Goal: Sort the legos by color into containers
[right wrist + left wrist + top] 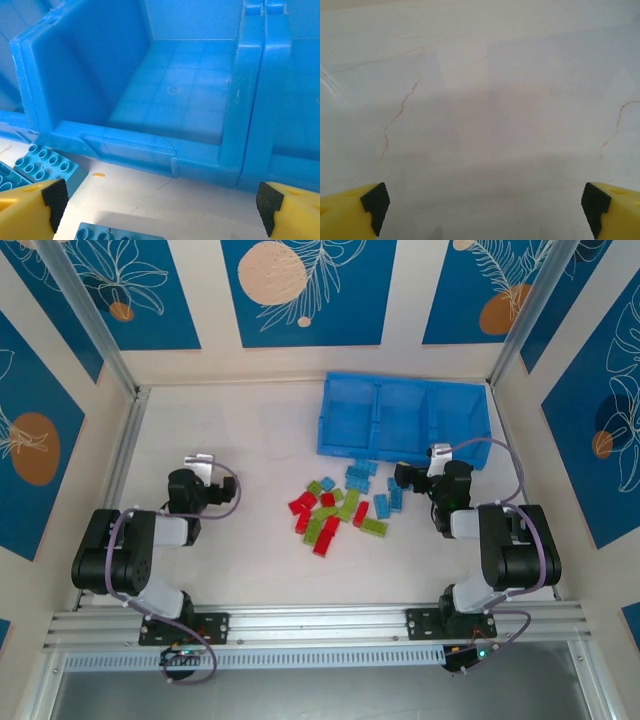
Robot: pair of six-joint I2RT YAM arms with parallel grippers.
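The legos (338, 505) lie scattered mid-table between the arms. The left gripper (485, 207) hangs wide open over bare table (485, 100). The right gripper (162, 205), also spread and empty, sits beside some blue bricks (45, 160), facing the containers (150, 145) beyond.

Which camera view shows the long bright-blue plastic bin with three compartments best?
The top external view: the whole bright-blue plastic bin, all three compartments. The right wrist view gives one empty compartment and a divider, close up.

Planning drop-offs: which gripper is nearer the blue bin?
Right. The right gripper sits just in front of the bin; the left gripper is over the table, far to its left.
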